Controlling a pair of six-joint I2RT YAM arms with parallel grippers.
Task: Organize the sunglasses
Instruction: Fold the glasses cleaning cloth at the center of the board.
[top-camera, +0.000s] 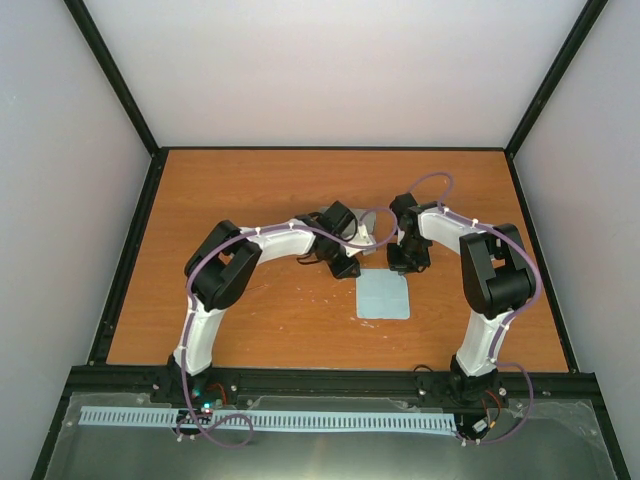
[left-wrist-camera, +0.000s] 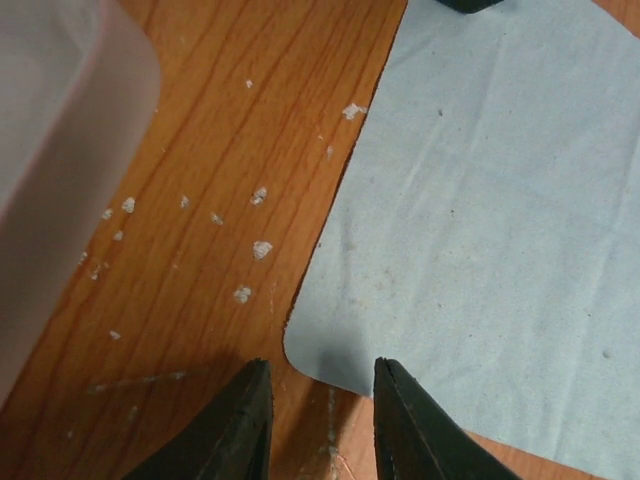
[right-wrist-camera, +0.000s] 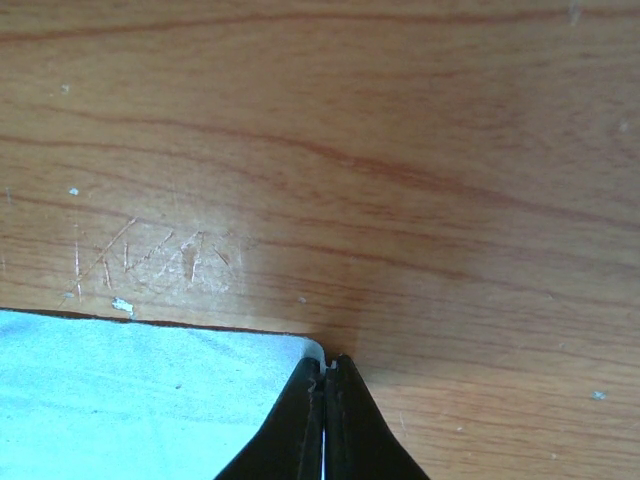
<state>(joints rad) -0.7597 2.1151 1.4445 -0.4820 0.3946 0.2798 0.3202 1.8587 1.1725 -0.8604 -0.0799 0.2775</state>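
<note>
The sunglasses do not show in any view. A light blue square cloth (top-camera: 384, 296) lies flat on the wooden table between the two arms. My right gripper (right-wrist-camera: 327, 362) is shut, pinching one corner of the cloth (right-wrist-camera: 150, 400) at the table surface. My left gripper (left-wrist-camera: 322, 372) is open and low over the table, its fingertips (left-wrist-camera: 255, 385) on either side of another rounded corner of the cloth (left-wrist-camera: 480, 200) without touching it. From above, the left gripper (top-camera: 346, 267) and the right gripper (top-camera: 399, 266) sit at the cloth's two far corners.
A pink translucent case (left-wrist-camera: 50, 150) lies just left of my left gripper; from above, the case (top-camera: 377, 229) sits behind the cloth between the wrists. White flecks (left-wrist-camera: 255, 225) dot the wood. A black frame (top-camera: 330, 150) borders the table.
</note>
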